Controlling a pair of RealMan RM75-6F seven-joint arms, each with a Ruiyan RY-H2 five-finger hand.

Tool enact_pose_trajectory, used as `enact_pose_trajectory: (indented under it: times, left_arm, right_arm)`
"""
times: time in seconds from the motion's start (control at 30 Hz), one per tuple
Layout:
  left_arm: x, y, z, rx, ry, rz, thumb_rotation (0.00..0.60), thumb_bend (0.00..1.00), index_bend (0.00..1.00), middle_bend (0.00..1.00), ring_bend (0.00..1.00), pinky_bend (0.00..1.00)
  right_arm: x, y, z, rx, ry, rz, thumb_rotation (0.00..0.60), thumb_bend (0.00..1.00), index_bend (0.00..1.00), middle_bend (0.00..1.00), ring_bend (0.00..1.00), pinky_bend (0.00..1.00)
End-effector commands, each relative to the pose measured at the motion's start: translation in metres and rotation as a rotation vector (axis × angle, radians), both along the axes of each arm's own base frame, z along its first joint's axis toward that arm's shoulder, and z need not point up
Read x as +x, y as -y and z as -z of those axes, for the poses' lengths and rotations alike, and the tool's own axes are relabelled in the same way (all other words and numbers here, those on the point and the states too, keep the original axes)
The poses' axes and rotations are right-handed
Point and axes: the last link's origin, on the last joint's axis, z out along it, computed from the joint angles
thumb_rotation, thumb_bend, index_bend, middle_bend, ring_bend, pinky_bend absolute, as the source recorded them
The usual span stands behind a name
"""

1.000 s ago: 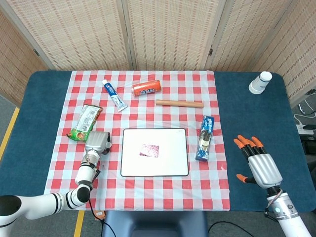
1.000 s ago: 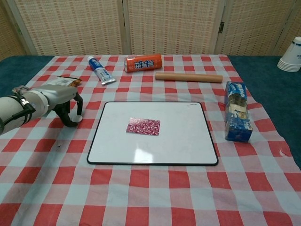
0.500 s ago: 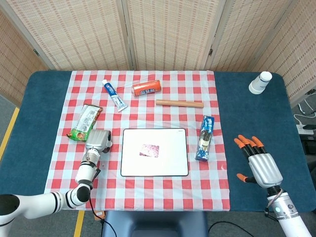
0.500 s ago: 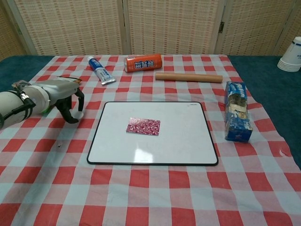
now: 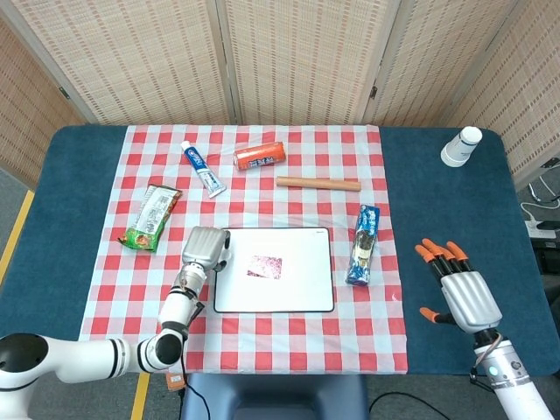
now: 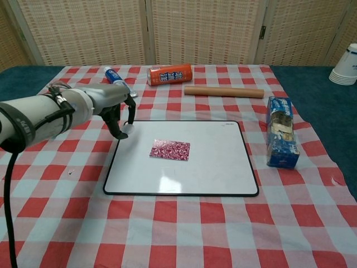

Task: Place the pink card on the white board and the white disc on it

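On the white board the pink card is already down, while the left hand, fingers curled, seems to pinch the white disc at its edge; right hand idles spread, empty.

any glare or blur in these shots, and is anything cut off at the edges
Chest view: a soft glare patch on the white board near its front edge; the left hand is sharp, not motion-blurred; the paper cups are cropped by the right edge. Head view: even lighting, no obvious glare on the board; the right hand sits in full view.
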Motion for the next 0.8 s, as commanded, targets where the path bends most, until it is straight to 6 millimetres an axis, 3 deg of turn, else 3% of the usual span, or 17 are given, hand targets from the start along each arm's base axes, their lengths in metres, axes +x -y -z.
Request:
enact_pose_trajectory:
  times: [0.03,0.13,0.37,0.6,0.8]
  left_arm:
    - [0.016,0.003,0.007,-0.011,0.02,0.011,0.6,0.28,0.5,1.0,1.0,1.0]
    - [0.018,0.004,0.008,-0.011,0.024,0.011,0.6,0.28,0.5,1.0,1.0,1.0]
    - [0.043,0.01,0.03,-0.034,0.064,0.019,0.6,0.28,0.5,1.0,1.0,1.0]
    - [0.065,0.013,0.039,-0.042,0.082,0.025,0.6,0.28,0.5,1.0,1.0,1.0]
    - [0.067,0.013,0.045,-0.053,0.069,0.015,0.6,0.28,0.5,1.0,1.0,1.0]
  right_arm:
    - [-0.001,0.0,-0.002,-0.002,0.004,0.0,0.6,0.05,0.0,0.01,0.0,0.01]
    - [-0.001,0.0,-0.002,-0.001,0.004,0.0,0.6,0.05,0.0,0.01,0.0,0.01]
    - [-0.002,0.001,-0.002,0.006,0.009,0.005,0.6,0.05,0.0,0.01,0.0,0.01]
    - [-0.003,0.002,-0.003,0.004,0.011,0.009,0.6,0.05,0.0,0.01,0.0,0.01]
    - [-0.004,0.001,-0.006,-0.005,0.018,0.008,0.6,0.05,0.0,0.01,0.0,0.01]
